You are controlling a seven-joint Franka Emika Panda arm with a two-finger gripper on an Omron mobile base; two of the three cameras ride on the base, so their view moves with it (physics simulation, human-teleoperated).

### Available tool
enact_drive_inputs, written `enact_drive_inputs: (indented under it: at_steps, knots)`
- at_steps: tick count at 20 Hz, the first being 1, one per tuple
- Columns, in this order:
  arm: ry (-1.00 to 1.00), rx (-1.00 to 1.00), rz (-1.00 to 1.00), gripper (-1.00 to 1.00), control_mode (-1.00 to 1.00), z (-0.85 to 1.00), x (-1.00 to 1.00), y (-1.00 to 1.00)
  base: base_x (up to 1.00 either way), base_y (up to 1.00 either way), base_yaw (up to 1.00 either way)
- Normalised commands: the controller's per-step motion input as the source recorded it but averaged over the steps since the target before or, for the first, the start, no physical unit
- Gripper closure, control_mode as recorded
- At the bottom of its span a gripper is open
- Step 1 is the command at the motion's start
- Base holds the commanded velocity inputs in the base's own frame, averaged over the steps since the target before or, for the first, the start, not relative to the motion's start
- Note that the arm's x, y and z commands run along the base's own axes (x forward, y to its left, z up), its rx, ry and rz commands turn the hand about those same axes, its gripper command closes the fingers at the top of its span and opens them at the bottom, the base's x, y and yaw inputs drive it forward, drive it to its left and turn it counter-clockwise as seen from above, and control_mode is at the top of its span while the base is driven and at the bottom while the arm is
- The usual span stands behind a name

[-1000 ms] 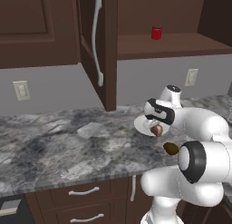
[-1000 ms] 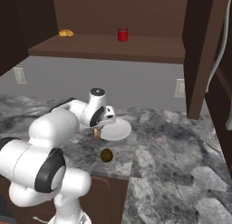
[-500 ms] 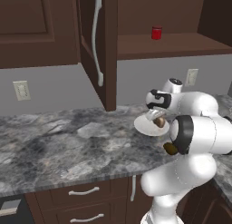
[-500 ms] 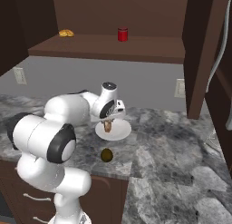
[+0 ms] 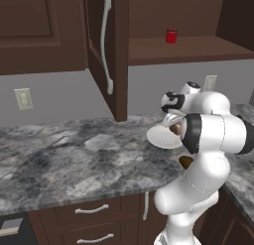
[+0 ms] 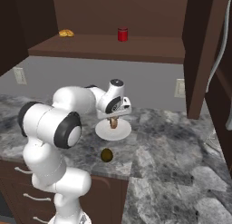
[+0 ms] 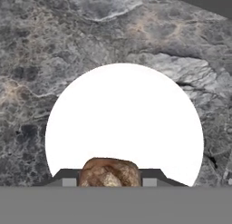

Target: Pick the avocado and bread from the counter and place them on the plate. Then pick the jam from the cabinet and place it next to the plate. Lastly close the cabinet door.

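Tool (image 6: 113, 123): centre of the right base view, closed on the bread (image 7: 110, 172) and hanging over the middle of the plate (image 6: 103, 132). In the hand view the brown loaf sits between the two fingertips at the bottom centre, with the white disc spread above it; the hold looks aimed for a drop onto the plate, which is judged not yet made.

Plate: white, round, flat on the grey marbled counter (image 6: 172, 150), centre of the right base view; right of centre in the left base view. Whether the bread touches it cannot be told.

Avocado (image 6: 106, 155): dark, roundish, on the counter just below the plate in the right base view, near the counter's front edge. Apart from the plate, not yet picked.

Jam (image 6: 122, 34): small red jar, upright on the cabinet shelf (image 6: 136, 46), upper centre of the right base view. Reachable because the cabinet door (image 5: 106, 50) stands open, upper centre of the left base view.

Yellow item (image 6: 66, 33): upper left on the same shelf, too small to identify.

Judged stage: first placing under way; avocado, jam and door remain.
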Motion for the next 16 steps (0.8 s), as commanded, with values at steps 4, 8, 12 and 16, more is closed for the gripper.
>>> enact_drive_inputs:
  at_steps: [4, 8, 12, 16]
  knots:
    - [0.0, -0.03, 0.03, 1.0, -1.0, -0.24, 0.02, 0.0, 0.0, 0.0, 0.0]
    - [0.0, -0.03, 0.03, 1.0, -1.0, -0.23, 0.04, -0.02, 0.0, 0.0, 0.0]
    - [0.0, 0.0, 0.03, 1.0, -1.0, -0.12, 0.09, -0.07, 0.0, 0.0, 0.0]
    - [0.0, 0.0, 0.02, 1.0, -1.0, -0.11, 0.11, -0.07, 0.0, 0.0, 0.0]
